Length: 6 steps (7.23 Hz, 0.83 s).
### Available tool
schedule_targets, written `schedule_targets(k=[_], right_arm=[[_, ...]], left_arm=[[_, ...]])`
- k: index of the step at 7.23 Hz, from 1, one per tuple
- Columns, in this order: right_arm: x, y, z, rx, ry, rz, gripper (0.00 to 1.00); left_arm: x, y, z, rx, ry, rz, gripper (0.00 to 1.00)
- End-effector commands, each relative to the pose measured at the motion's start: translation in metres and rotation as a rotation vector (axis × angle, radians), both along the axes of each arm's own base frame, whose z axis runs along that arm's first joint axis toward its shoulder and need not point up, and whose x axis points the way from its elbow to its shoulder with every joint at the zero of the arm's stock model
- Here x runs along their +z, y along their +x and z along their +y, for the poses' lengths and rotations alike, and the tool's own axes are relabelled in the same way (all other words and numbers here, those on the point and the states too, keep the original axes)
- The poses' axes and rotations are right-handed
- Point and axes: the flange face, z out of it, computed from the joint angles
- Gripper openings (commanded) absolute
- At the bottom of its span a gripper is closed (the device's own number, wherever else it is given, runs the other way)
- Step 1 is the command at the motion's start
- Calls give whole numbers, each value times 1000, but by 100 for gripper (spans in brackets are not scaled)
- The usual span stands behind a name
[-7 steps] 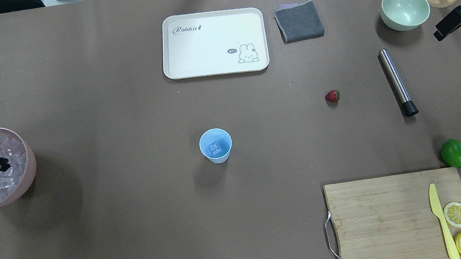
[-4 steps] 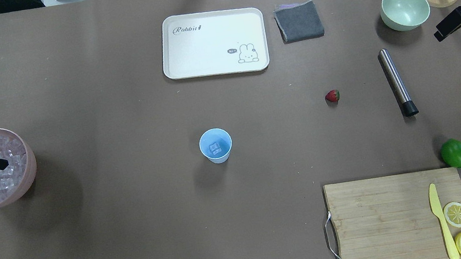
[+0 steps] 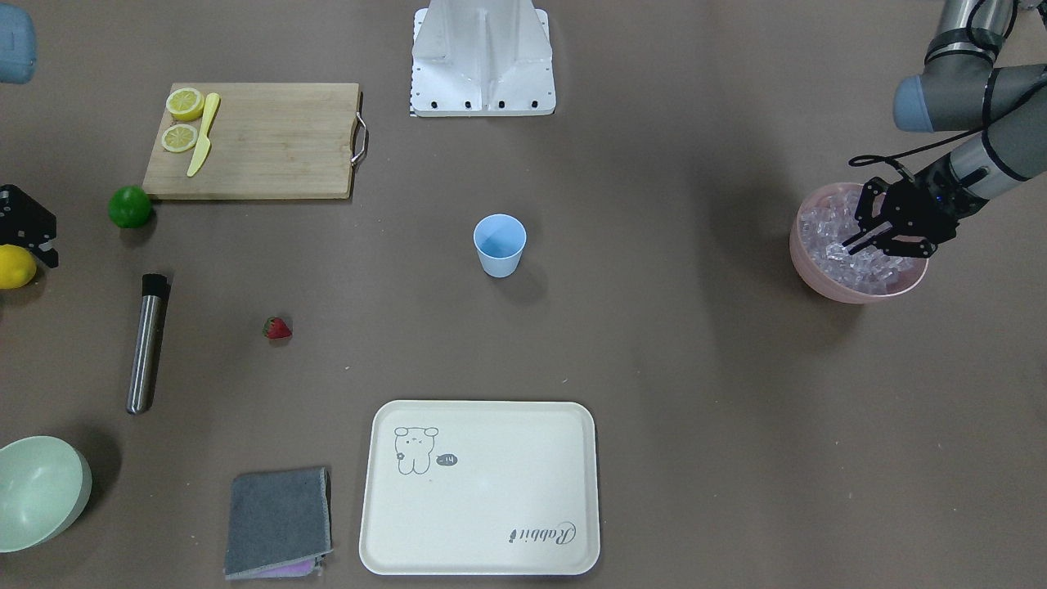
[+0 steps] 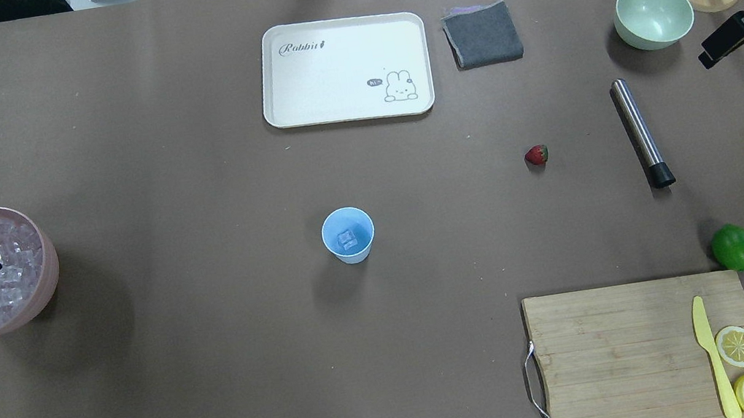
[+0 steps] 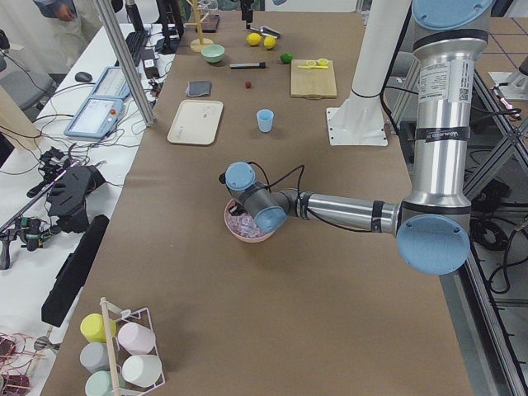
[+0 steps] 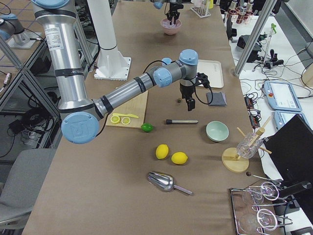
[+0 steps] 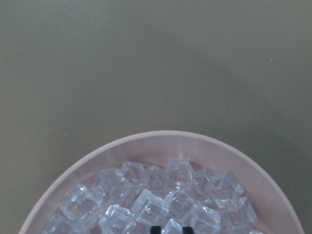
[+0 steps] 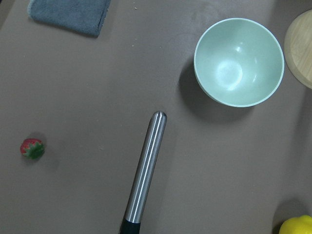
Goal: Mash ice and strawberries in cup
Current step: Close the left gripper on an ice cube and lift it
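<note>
Glassy ice (image 7: 171, 227), once it's pinched in my left claw (image 3: 855, 242) at the front view's right edge, could slip loose before reaching the cup (image 3: 500, 244).

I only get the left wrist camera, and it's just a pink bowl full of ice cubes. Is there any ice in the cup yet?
Observer: Yes. The overhead view shows an ice cube at the bottom of the blue cup.
Operator: Is the strawberry in there too?
Observer: No. The strawberry lies on the bare table, well apart from the cup.
Operator: What will it squish them with?
Observer: Probably the metal rod with a black end. It lies flat on the table beyond the strawberry, and nothing is touching it.
</note>
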Motion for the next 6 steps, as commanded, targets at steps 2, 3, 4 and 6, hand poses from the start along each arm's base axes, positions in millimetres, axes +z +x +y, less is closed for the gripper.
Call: schedule_targets(k=[2, 3, 4, 6], right_arm=[[-5, -6, -1, 0, 0, -5, 100], [-5, -6, -1, -2, 2, -4, 100], [-5, -7, 0, -4, 1, -5, 100], [-4, -9, 0, -6, -1, -4, 100]], left_arm=[[9, 4, -3, -32, 3, -43, 97], [7, 5, -3, -31, 5, -41, 97], [5, 9, -4, -26, 6, -40, 97], [4, 30, -1, -28, 42, -81, 97]])
